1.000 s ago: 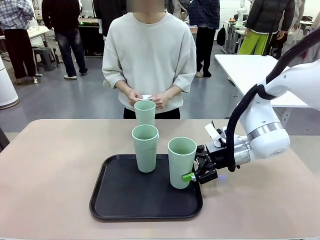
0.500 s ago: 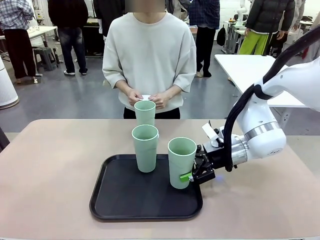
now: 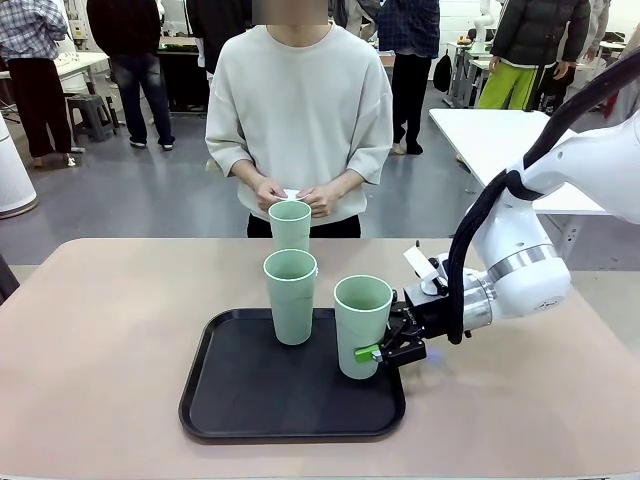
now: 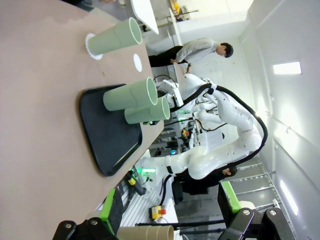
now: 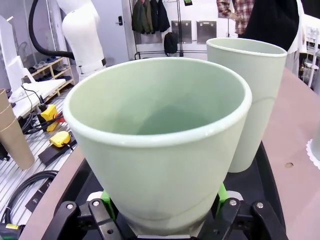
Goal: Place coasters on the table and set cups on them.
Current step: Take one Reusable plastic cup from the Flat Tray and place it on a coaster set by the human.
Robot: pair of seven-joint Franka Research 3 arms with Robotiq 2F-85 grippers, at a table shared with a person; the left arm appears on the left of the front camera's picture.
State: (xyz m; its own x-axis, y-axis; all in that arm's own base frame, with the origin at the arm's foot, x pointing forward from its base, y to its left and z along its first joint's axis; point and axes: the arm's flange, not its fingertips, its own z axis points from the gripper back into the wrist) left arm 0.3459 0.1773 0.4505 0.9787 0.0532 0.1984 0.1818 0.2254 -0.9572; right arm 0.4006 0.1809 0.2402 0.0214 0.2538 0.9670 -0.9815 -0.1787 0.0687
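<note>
Though spread one second ago, right gripper (image 3: 375,350) now pinches near cup (image 3: 360,320) on tray (image 3: 240,400) — left gripper (image 4: 167,220) spread.

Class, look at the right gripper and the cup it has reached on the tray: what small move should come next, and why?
Probably a short straight lift. The right gripper is shut on the nearest cup, which sits inside the black tray close to a second cup; rising first should clear the tray's rim before carrying it to the bare coaster.
</note>
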